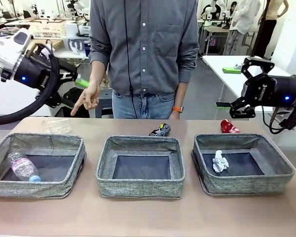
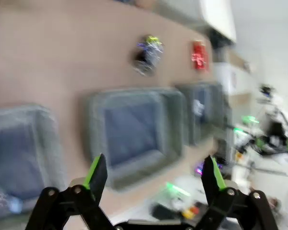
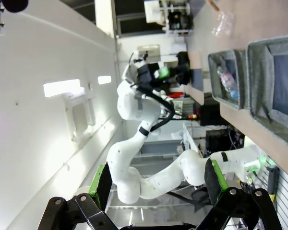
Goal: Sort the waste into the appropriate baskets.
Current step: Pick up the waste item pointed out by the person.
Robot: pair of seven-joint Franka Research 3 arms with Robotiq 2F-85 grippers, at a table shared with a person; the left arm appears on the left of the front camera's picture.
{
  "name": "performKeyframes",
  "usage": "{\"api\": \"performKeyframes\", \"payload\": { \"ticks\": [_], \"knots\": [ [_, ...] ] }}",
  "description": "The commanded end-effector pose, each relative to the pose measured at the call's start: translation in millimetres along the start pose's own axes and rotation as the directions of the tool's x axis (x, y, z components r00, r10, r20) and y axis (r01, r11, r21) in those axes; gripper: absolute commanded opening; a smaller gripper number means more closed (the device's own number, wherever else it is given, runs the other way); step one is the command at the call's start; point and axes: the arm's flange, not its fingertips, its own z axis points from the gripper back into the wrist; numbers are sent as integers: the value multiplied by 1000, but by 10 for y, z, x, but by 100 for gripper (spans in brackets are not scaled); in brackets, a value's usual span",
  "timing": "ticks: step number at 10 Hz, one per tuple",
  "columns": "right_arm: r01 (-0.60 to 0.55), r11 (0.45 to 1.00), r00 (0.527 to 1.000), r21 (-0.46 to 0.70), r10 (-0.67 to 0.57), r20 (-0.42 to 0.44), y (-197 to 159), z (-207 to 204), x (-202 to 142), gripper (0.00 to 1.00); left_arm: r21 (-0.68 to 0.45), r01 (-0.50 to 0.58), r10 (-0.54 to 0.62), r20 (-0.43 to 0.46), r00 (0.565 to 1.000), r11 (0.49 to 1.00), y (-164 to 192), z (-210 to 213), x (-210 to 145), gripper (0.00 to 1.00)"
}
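three grey baskets [image 1: 140,142] on the desk [image 1: 148,212]: left-end one holds a bottle [image 1: 22,166], right-end a paper ball [image 1: 219,161]. far edge: black can [image 1: 160,130], red can [image 1: 229,127], faint clear cup [image 1: 56,125]. left gripper [image 2: 153,175], right gripper [image 3: 157,179] wide, empty.

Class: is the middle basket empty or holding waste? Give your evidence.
Empty: the middle basket shows a bare dark bottom; the black can lies behind it.
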Motion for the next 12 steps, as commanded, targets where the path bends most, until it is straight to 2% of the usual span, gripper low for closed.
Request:
{"api": "performKeyframes", "payload": {
  "ticks": [1,2,3,4,5,6,8,9,10,11,12],
  "knots": [
    [-2,1000,1000,-4,2,-8,-1,-12,-16,100,551,-171,50,227,973,817,237,81,181,100],
    [-2,1000,1000,-4,2,-8,-1,-12,-16,100,592,-161,28,228,973,789,326,171,218,100],
    [-2,1000,1000,-4,2,-8,-1,-12,-16,100,568,-139,19,213,977,812,346,241,235,100],
    [-2,1000,1000,-4,2,-8,-1,-12,-16,100,425,-134,56,191,980,895,263,328,254,100],
    [-2,1000,1000,-4,2,-8,-1,-12,-16,100,69,-199,190,119,975,978,65,446,213,100],
    [-2,1000,1000,-4,2,-8,-1,-12,-16,100,475,-69,-47,229,972,877,452,284,313,100],
    [-2,1000,1000,-4,2,-8,-1,-12,-16,100,475,-69,-47,229,972,877,452,284,313,100],
    [-2,1000,1000,-4,2,-8,-1,-12,-16,100,392,-95,15,202,979,915,314,319,291,100],
    [-2,1000,1000,-4,2,-8,-1,-12,-16,100,457,297,-235,-188,954,838,294,265,442,100],
    [-2,1000,1000,-4,2,-8,-1,-12,-16,100,403,499,-335,-411,848,767,306,268,699,100],
    [-2,1000,1000,-4,2,-8,-1,-12,-16,100,392,581,-324,-550,770,713,301,199,1030,100]
  ]
}}
